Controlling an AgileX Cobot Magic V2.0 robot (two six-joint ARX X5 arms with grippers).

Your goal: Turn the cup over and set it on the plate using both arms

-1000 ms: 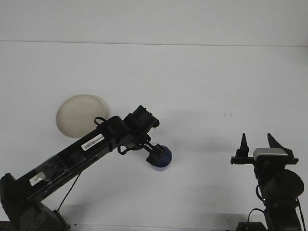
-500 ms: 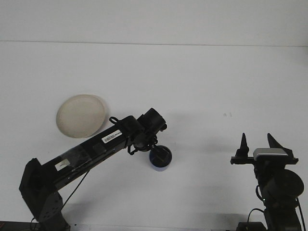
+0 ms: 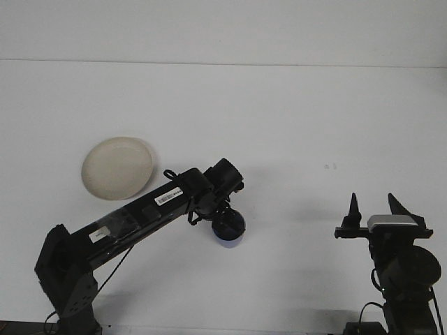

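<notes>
The blue cup (image 3: 228,231) sits on the white surface (image 3: 279,125), well to the right of and below the cream plate (image 3: 117,167), which lies flat on the same surface and carries nothing. The left arm (image 3: 140,216) stretches diagonally from its base at the lower left, passing just below the plate, and its left end effector (image 3: 225,222) comes down onto the cup from above; the dark fingers overlap the cup's top, but from this view it cannot be told whether they are closed on it or how far apart they stand. Only the cup's rounded blue body and pale lower edge show beneath the end effector. Far to the right of the cup, the right end effector (image 3: 371,206) points upward with its two fingers spread wide apart, holding nothing, above its arm's dark wrist.
</notes>
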